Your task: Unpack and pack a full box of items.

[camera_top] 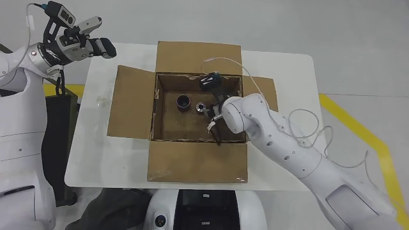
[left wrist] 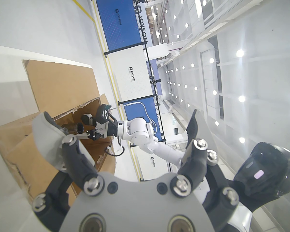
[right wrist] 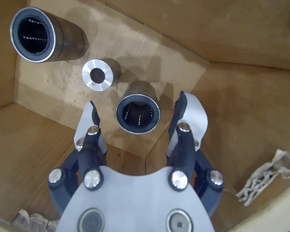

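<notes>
Closest to us in the right wrist view, the right gripper hangs inside the open brown cardboard box. Its jaws stand wide apart and grip nothing. Between its white fingers, in the middle of the frame, we see a dark steel sleeve with a black-lined bore and rows of tiny balls. It stands upright on the box floor, and neither finger touches it as far as we can tell. Just beyond it, up and to the left, stands a short silver aluminium cylinder with a dark hole in its end. Farther off, in the upper left of the frame, stands a larger dark steel sleeve of the same kind, near a corner of the box. The three stand apart from one another.

In the top view the box sits in the middle of the frame on a white table, with all four flaps folded outward.

Farthest away, in the upper left of the top view, the left gripper is held past the table's corner. Its wrist view shows the jaws spread wide with nothing between them.
</notes>
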